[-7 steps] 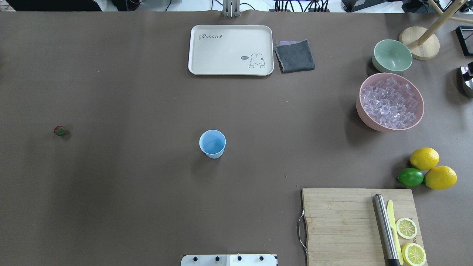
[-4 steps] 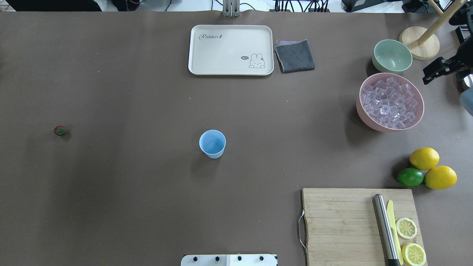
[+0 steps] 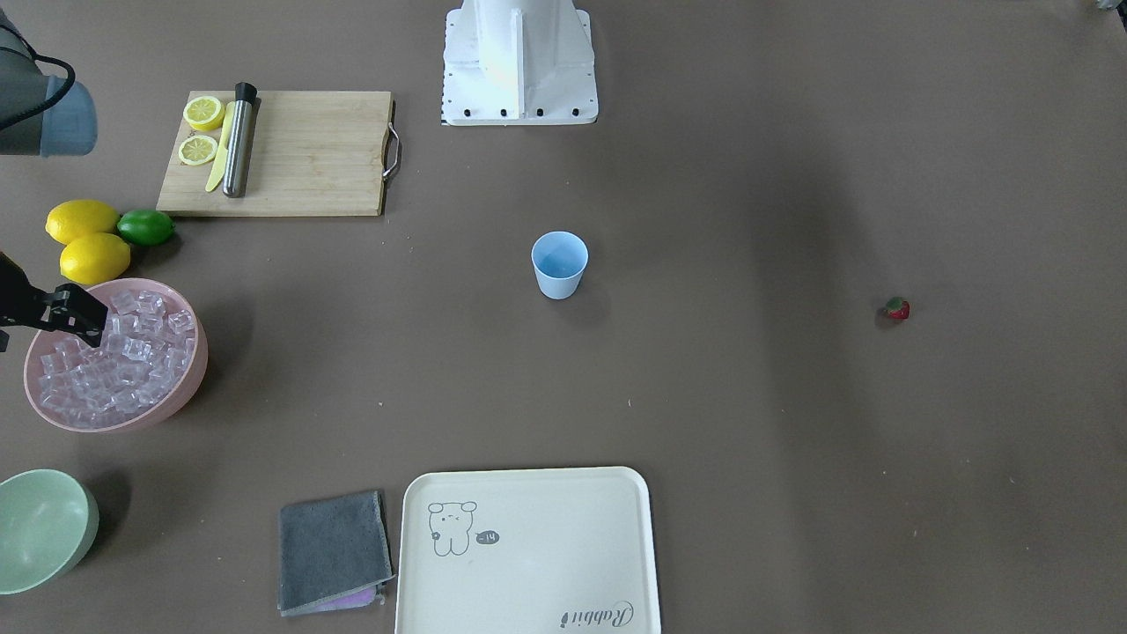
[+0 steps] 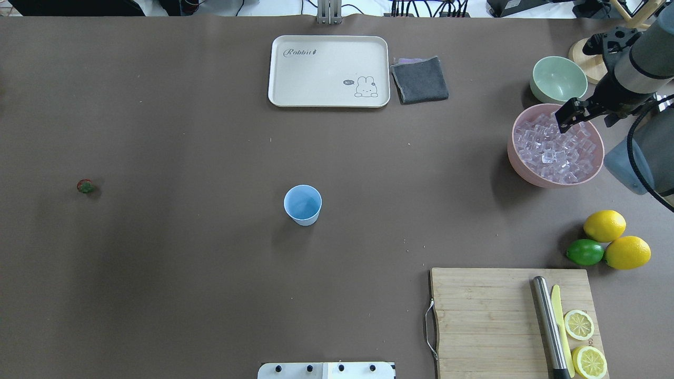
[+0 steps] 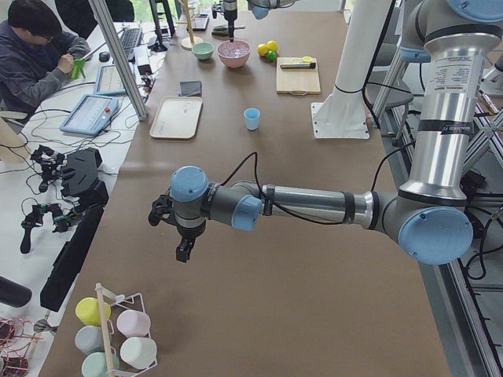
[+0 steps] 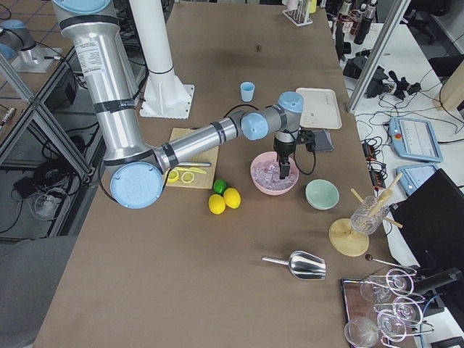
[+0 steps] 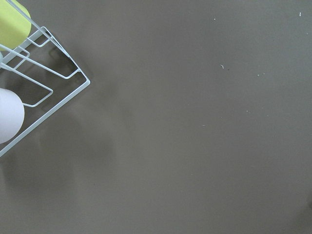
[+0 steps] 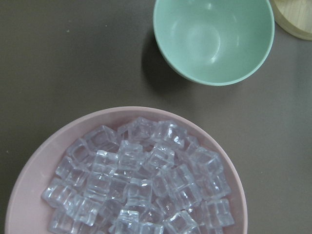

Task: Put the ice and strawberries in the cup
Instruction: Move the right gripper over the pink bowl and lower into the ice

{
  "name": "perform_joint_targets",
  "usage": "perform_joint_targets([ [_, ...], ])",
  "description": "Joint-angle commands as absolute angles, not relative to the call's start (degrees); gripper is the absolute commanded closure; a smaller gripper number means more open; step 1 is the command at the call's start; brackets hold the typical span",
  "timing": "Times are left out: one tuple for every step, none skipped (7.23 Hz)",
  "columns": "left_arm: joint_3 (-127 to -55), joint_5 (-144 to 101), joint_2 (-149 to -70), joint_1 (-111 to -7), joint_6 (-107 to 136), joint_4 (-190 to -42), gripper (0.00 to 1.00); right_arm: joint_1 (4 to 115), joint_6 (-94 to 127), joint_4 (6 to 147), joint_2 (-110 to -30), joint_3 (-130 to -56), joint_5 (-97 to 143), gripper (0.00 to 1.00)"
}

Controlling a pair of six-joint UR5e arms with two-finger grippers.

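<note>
The right gripper (image 4: 563,123) hangs just over the ice (image 4: 553,152) in the pink bowl (image 4: 518,169) at the table's (image 4: 210,289) right edge, far from the cup (image 4: 303,205); I can't tell if it's open.

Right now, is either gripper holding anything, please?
No hold shows: right gripper hangs above the ice in the pink bowl; left gripper is empty, though whether it's open cannot be judged.

I see the upright light-blue cup (image 4: 303,204) mid-table, the tiny red strawberry (image 4: 85,186) at its 9 o'clock, and clear ice cubes (image 4: 547,152) heaped toward 3 o'clock.
</note>
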State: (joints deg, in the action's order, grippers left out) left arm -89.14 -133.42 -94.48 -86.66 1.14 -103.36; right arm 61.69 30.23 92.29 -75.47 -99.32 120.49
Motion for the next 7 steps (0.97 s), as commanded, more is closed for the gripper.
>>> perform_joint_targets([
  [-89.1,-133.4,-94.5,-86.7,1.1,-103.4,0.03,58.8,32.2,92.3,-75.0,-99.1,119.0,0.01],
  [-88.8,-133.4,-94.7,-86.6,1.1,-103.4,0.02,58.2,32.4,92.3,-74.5,-99.1,118.6,0.01],
  [-88.2,-133.4,-94.7,-86.5,1.2,-105.7,0.03,56.6,32.8,92.3,-74.3,-98.8,116.7,0.01],
  [-86.9,-133.4,-94.7,-86.5,1.2,-107.0,0.03,55.6,33.0,92.3,-73.9,-98.1,114.2,0.01],
  [-86.7,-133.4,-94.7,-86.5,1.2,-107.8,0.03,55.3,33.0,92.3,-74.0,-97.7,114.2,0.02],
  [-86.6,-133.4,-94.7,-86.0,1.2,-107.9,0.02,55.0,33.0,92.3,-74.1,-97.5,113.8,0.03],
  [-86.7,-133.4,-94.7,-85.5,1.2,-108.0,0.02,54.5,33.0,92.3,-74.4,-96.8,112.9,0.07],
])
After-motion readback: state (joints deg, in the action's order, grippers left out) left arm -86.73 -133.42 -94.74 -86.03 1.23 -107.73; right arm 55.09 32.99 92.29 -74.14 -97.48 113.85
